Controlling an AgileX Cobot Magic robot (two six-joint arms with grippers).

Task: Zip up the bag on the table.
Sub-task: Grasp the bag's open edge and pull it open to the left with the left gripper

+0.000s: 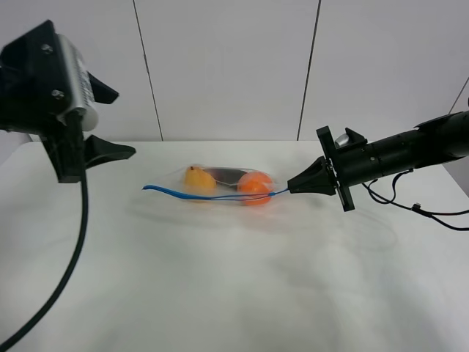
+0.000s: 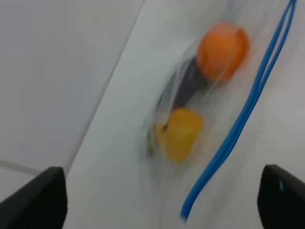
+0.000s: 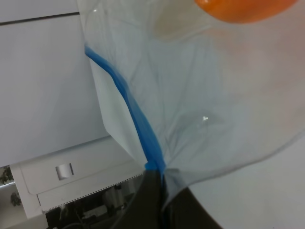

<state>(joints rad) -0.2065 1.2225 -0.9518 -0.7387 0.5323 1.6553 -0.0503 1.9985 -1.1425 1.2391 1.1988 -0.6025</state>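
Note:
The clear bag [image 1: 223, 185] lies mid-table with a yellow fruit [image 1: 198, 179] and an orange fruit [image 1: 255, 186] inside. Its blue seal strip [image 1: 209, 196] runs along the near edge. My right gripper [image 1: 291, 188] is shut on the right end of the strip; the right wrist view shows the strip [image 3: 138, 119] running into the closed fingers [image 3: 153, 198]. My left gripper [image 1: 110, 121] is open and raised to the left of the bag, clear of it. The left wrist view shows the bag [image 2: 190, 100], blurred, between the open fingertips [image 2: 38, 195].
The white table [image 1: 234, 279] spreads wide around the bag. A black cable [image 1: 410, 205] trails on the table behind the right arm. A white panelled wall stands behind the table.

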